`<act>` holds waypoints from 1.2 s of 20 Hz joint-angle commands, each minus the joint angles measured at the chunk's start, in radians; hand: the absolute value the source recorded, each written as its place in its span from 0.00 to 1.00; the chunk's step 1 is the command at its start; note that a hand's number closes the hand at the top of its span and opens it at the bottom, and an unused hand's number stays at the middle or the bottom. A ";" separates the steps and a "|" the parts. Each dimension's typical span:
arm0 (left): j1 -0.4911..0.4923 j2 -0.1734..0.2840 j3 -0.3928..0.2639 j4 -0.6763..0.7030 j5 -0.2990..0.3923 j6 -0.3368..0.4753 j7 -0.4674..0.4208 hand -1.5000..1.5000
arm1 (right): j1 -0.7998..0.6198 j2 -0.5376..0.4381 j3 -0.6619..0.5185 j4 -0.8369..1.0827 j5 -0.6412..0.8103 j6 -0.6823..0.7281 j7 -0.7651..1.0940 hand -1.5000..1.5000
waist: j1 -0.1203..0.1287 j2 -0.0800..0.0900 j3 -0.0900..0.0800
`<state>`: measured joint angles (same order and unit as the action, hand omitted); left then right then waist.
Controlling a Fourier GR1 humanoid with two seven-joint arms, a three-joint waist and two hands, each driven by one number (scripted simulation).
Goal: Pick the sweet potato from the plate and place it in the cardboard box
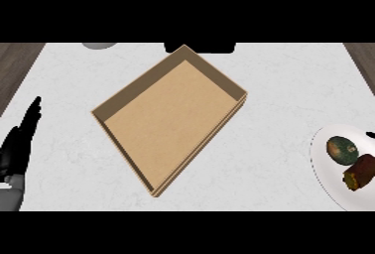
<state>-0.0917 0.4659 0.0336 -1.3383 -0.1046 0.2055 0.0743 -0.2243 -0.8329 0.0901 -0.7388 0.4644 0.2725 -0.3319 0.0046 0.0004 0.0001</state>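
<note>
While the reddish-brown sweet potato [360, 172] sits on the white round plate [322, 163] at my far right, beside a dark green rounded thing [341, 149], nothing is done yet. The shallow tan cardboard box [170, 115] lies open mid-counter, holding nothing. My left hand [19, 146] rests at the left edge, fingers straight, holding nothing (only a fingertip of my right hand is showing, at the right edge). Pick, carry, place: all ahead.

The round white plate [322, 163] runs off the right edge, and the reddish-brown sweet potato [360, 172] on it is cut there too. A small grey rounded object [99, 45] at the top edge shows only partly. The black left hand [18, 146] is clipped by the left edge.
</note>
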 commanded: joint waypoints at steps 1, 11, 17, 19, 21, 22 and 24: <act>0.011 -0.022 0.032 0.005 -0.003 -0.023 -0.029 0.50 | -0.071 0.056 -0.016 0.011 0.032 0.037 0.052 0.00 | 0.001 0.000 0.000; -0.006 -0.042 0.090 0.095 -0.052 -0.051 -0.091 0.50 | 0.103 0.058 -0.088 -0.211 0.022 0.071 -0.027 0.00 | -0.009 -0.001 -0.001; -0.001 -0.045 0.083 -0.052 -0.063 -0.081 0.051 0.50 | 0.030 0.117 -0.065 -0.259 0.081 0.134 0.157 0.00 | 0.000 -0.001 0.000; -0.011 -0.083 0.069 0.031 -0.098 -0.050 -0.021 0.50 | 0.097 0.116 -0.057 -0.277 0.111 0.115 0.152 0.00 | -0.006 0.000 0.000; 0.023 -0.058 0.098 -0.027 -0.071 -0.091 -0.008 0.50 | 0.119 0.173 -0.053 -0.343 0.114 0.118 0.234 0.00 | -0.003 -0.001 0.000; -0.001 -0.093 0.085 0.042 -0.093 -0.058 -0.061 0.50 | 0.086 0.119 -0.072 -0.184 0.145 0.104 0.121 0.00 | -0.001 0.001 0.000; -0.051 -0.045 0.123 0.010 -0.078 -0.107 0.026 0.50 | 0.034 0.133 -0.090 -0.210 0.144 0.160 0.181 0.00 | -0.002 0.000 0.000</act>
<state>-0.0991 0.3999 0.1279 -1.3289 -0.1851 0.1297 0.0606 -0.1487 -0.7124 0.0097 -1.0000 0.5708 0.4122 -0.1683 0.0010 -0.0002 -0.0004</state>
